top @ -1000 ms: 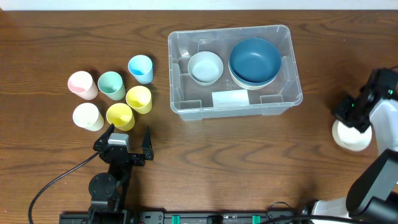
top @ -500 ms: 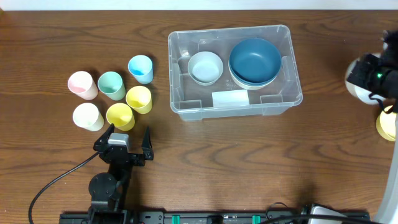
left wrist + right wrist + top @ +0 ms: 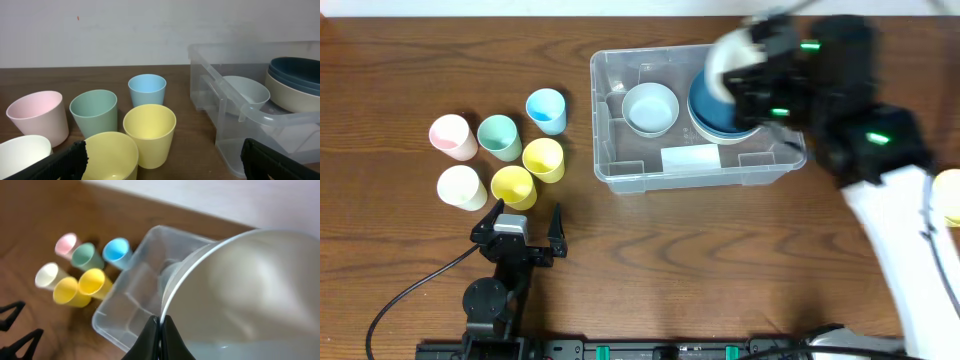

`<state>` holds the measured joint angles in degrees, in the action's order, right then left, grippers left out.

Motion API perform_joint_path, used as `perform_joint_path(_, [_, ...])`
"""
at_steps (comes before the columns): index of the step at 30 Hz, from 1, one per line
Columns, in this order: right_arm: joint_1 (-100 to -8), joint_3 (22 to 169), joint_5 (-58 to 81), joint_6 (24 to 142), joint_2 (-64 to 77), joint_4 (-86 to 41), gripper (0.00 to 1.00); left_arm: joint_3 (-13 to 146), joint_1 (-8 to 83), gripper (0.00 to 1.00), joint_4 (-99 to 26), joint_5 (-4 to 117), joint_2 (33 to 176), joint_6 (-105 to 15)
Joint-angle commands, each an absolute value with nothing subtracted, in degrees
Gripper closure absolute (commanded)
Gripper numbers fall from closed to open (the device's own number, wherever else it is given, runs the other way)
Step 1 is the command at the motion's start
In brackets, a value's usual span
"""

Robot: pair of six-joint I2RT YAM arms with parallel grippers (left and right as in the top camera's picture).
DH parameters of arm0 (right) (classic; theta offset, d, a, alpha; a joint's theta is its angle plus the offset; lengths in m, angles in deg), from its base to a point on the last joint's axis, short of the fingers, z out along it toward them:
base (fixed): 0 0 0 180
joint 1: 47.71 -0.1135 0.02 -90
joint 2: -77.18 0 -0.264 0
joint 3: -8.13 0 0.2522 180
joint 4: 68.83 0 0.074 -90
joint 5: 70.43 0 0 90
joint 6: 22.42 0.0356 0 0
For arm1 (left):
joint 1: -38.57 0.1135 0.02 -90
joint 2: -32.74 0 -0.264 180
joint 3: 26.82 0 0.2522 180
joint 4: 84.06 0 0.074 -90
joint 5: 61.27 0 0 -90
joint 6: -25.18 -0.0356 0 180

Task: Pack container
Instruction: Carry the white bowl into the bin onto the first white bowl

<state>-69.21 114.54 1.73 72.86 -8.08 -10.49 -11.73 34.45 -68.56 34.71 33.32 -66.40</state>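
The container [image 3: 607, 150] is a clear bin at the table's middle, with a white label [image 3: 690, 157]. Inside it sit a small pale bowl [image 3: 650, 108] and stacked dark blue bowls [image 3: 720, 112]. My right gripper [image 3: 160, 326] is shut on the rim of a white bowl [image 3: 240, 290]. It holds that bowl, blurred in the overhead view [image 3: 730, 52], above the container's right half. My left gripper [image 3: 528, 215] stands open and holds nothing, just in front of the yellow cups [image 3: 149, 132].
Several cups stand left of the container: pink [image 3: 453, 136], green [image 3: 500, 137], blue [image 3: 546, 110], two yellow [image 3: 543, 159] and white [image 3: 461, 187]. A yellow item [image 3: 948, 197] shows at the right edge. A black cable [image 3: 410, 290] runs along the front left.
My right arm has swung from the table's right edge to above the container, carrying the white bowl. The yellow item where it stood is now uncovered. The left arm has not moved.
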Motion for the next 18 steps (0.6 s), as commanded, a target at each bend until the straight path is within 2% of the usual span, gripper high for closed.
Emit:
perform_joint_path(1, [-74.4, 114.8, 4.8, 71.7, -14.4, -12.5, 0.99, -12.8, 34.8, 0.02, -66.7, 35.4, 33.0, -67.1])
perform_joint_path(10, [-83.0, 114.8, 5.1, 71.8, -31.5, -21.2, 0.99, -12.8, 34.8, 0.02, -66.7, 35.4, 33.0, -67.1])
perform_joint_path(18, [-83.6, 114.8, 8.9, 70.4, -37.3, -24.0, 0.99, -12.8, 34.8, 0.02, -66.7, 35.4, 33.0, -67.1])
